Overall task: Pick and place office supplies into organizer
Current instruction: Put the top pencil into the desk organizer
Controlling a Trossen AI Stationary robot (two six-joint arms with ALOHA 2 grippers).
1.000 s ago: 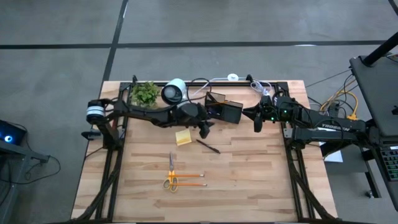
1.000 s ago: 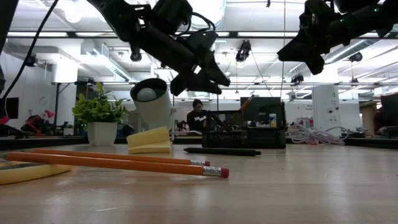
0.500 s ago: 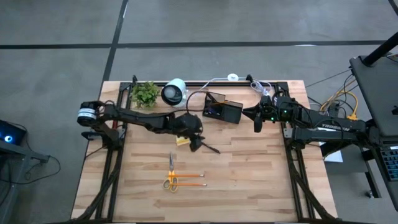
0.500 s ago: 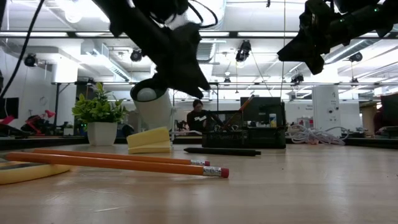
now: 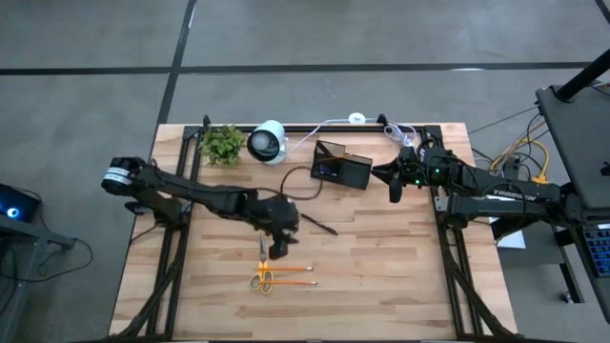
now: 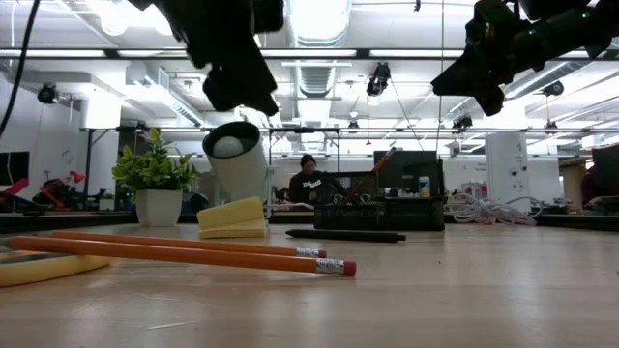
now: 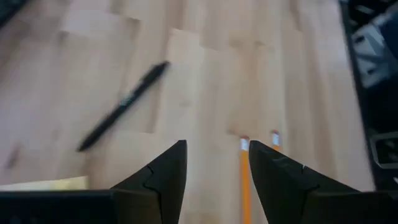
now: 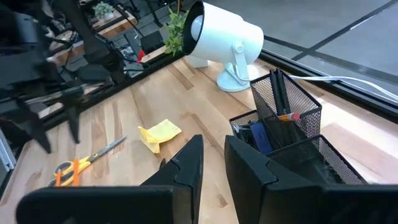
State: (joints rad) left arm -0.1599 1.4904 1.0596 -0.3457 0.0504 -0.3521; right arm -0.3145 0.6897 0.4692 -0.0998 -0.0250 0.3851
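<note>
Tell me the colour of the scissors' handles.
Yellow-orange, clearest in the right wrist view: the scissors lie on the table.

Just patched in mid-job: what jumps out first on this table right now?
The left gripper hangs over the middle of the table, jaws open and empty, just above the yellow-handled scissors and two orange pencils, with a black pen lying close by. At the far edge stands the black mesh organizer, already holding a few items, next to a white lamp-like device and a green potted plant. The right gripper waits beside the organizer.
</note>
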